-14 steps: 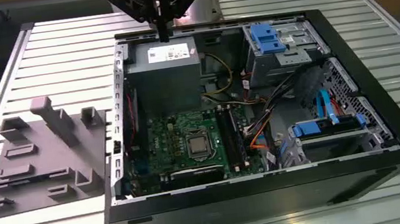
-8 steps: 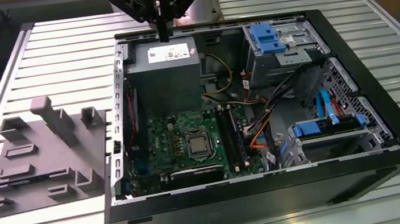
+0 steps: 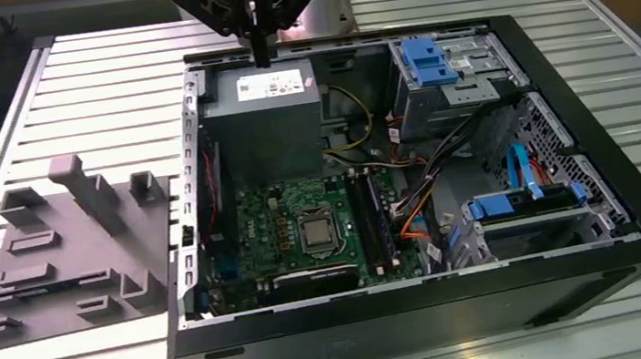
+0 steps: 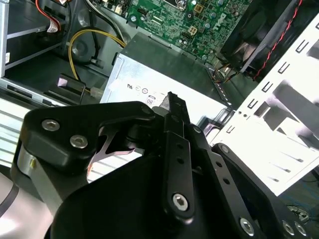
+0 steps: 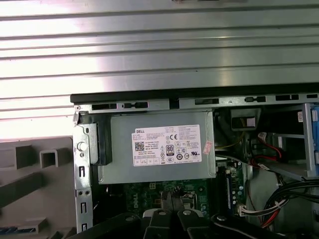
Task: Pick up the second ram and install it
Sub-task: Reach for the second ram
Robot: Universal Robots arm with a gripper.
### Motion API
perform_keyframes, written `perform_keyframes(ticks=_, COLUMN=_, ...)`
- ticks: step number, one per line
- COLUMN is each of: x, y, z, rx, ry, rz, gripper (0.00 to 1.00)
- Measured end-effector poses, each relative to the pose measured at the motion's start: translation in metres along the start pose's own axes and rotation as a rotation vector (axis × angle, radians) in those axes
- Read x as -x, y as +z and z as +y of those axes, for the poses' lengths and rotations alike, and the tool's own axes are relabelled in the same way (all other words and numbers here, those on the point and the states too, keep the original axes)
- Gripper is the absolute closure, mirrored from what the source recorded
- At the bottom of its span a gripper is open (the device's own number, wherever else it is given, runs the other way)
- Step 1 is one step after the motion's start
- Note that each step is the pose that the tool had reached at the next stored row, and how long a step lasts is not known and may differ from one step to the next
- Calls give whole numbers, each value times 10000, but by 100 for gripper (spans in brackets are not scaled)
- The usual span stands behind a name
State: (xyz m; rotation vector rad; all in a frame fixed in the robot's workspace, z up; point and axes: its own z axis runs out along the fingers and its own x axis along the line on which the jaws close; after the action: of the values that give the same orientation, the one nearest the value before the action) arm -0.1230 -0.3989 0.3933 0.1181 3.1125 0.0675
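Holding the gripper (image 3: 264, 58) above the far rim of one open computer case (image 3: 436, 317), pressing its two fingers (image 4: 175, 149) together tip to tip and gripping nothing. Pointing down toward one grey power supply box (image 3: 261, 122), showing beneath it in both wrist views.

Seeming to find the second ram (image 3: 47, 287) as one slim dark strip lying along the long holder of one grey plate (image 3: 67, 261), without being able to tell for certain. Lying outside the case, at the exterior view's left, well apart from the gripper. Sharing the plate with one upright post and small pockets. Setting plate and case side by side on one slatted metal table (image 3: 63, 73).

Facing one metal side wall (image 3: 192, 204) of the case between the plate and the parts inside. Showing, inside the case, one green board (image 3: 290, 229) with one square chip socket (image 3: 319, 231) at its middle and long black slots (image 3: 369, 219) just beside that, toward the exterior view's right; not being able to count them. Crowding those slots with orange wires (image 3: 409, 222) just beside them and black wires (image 3: 462, 139) crossing farther off. Looping one yellow wire bundle (image 3: 350, 121) beside the power supply box. Counting two blue brackets (image 3: 426, 61): the first at the far corner, the second bracket (image 3: 507, 204) nearer the front, both well apart from the slots.
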Motion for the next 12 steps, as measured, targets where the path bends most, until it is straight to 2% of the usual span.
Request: perform_keyframes(ticks=12, x=-67, y=-2, z=-5, rx=0, ry=-2, rz=0, gripper=89)
